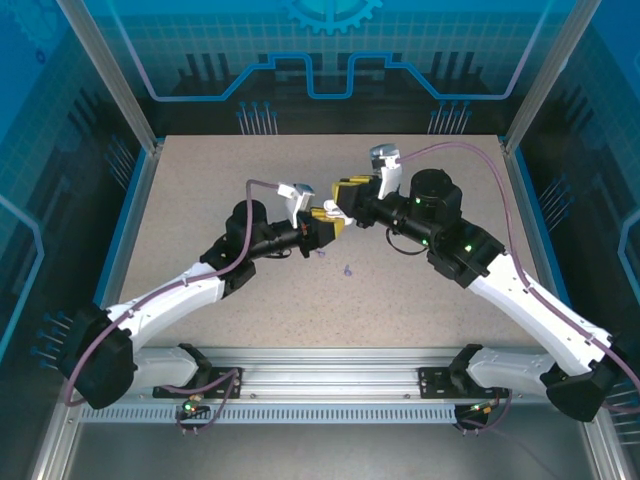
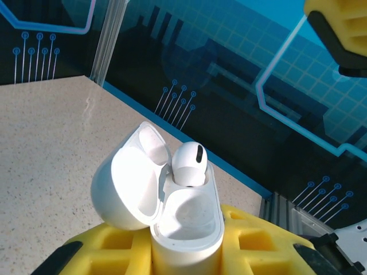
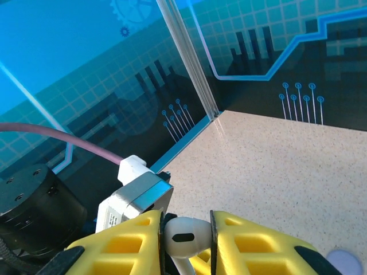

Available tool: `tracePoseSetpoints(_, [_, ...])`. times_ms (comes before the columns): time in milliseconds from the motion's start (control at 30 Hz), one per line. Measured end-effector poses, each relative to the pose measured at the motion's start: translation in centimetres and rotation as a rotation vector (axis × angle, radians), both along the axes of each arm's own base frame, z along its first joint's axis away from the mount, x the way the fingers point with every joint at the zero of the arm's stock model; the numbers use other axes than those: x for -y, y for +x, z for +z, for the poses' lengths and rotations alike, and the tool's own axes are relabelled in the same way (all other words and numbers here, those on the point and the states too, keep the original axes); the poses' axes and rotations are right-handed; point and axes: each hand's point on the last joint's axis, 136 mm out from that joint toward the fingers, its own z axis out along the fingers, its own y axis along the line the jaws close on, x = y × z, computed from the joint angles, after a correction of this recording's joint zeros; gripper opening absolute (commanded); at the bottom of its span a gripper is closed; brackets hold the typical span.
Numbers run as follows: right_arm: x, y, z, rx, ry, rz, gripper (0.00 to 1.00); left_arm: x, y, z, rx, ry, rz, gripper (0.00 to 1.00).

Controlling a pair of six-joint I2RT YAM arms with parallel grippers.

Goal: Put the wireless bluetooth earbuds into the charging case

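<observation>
Above, we see both arms meet over the middle of the counter (image 1: 200,300), grips too small to read. The left wrist view shows the left jaws clamped on the charging case (image 2: 186,226), lid open, one earbud (image 2: 188,163) seated, the other well empty. The right wrist view shows the right jaws pinching the second earbud (image 3: 182,236); we judge the task half done, this insertion remaining.

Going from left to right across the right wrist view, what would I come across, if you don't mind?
Black arm joint → silver and white block → earbud → blurred pale purple spot.
</observation>
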Motion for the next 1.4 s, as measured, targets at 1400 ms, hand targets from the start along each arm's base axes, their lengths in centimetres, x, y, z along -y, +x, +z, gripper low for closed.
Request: tracePoseSetpoints(1400, [-1.7, -0.2, -0.3, 0.045, -0.053, 0.041, 0.25, -0.3, -1.0, 5.5, 0.184, -0.025, 0.008, 0.04])
